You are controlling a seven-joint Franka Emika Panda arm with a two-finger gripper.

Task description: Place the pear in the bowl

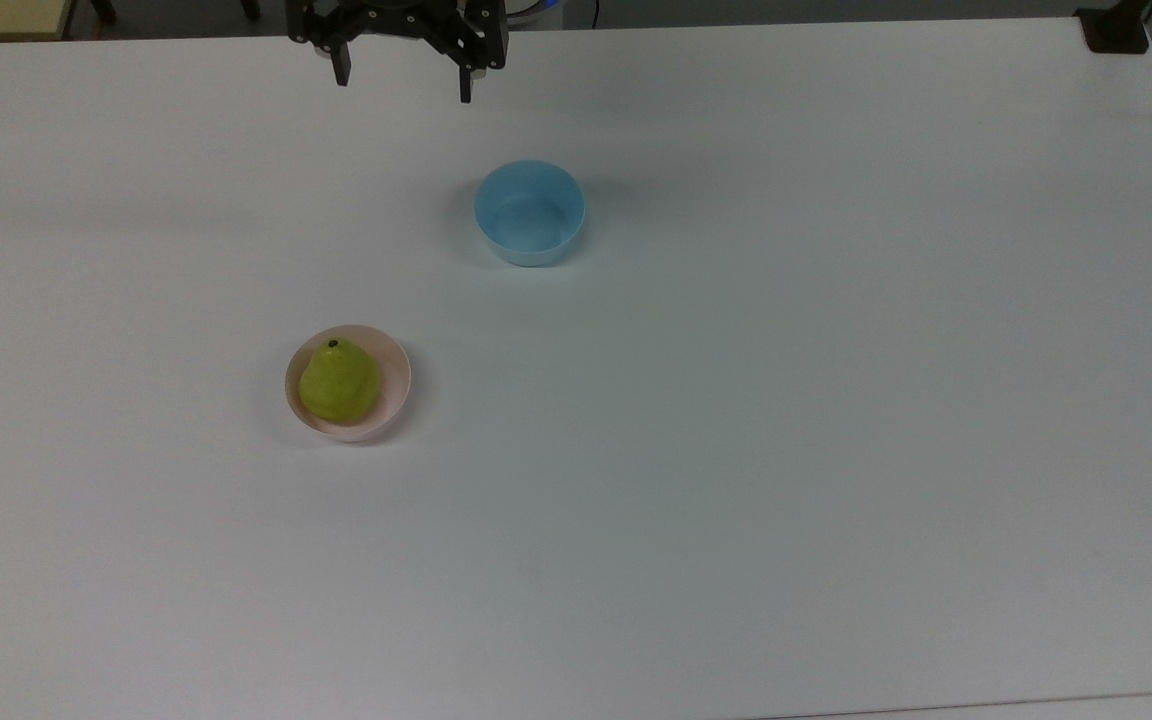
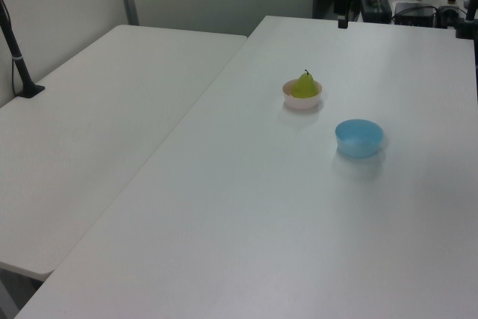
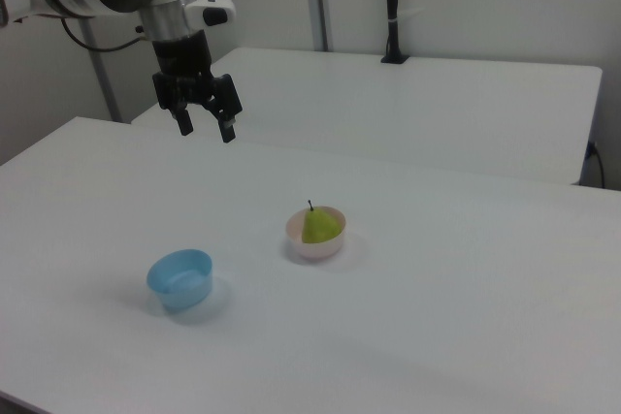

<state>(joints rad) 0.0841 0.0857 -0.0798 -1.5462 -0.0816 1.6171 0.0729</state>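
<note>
Pear already seated in the pink bowl; the placing looks done.

Nearest in the top view, the pear (image 1: 338,380) sits upright inside the pale pink bowl (image 1: 395,388), stem up, with bare bench (image 1: 736,450) around it. Farther back and well apart stands a light blue bowl (image 1: 529,212), holding nothing. Beyond that, at the bench's far edge, the claw (image 1: 401,88) hangs raised with its fingers spread wide and gripping nothing. Nothing obstructs; judging by this, only parking the arm remains.
</note>
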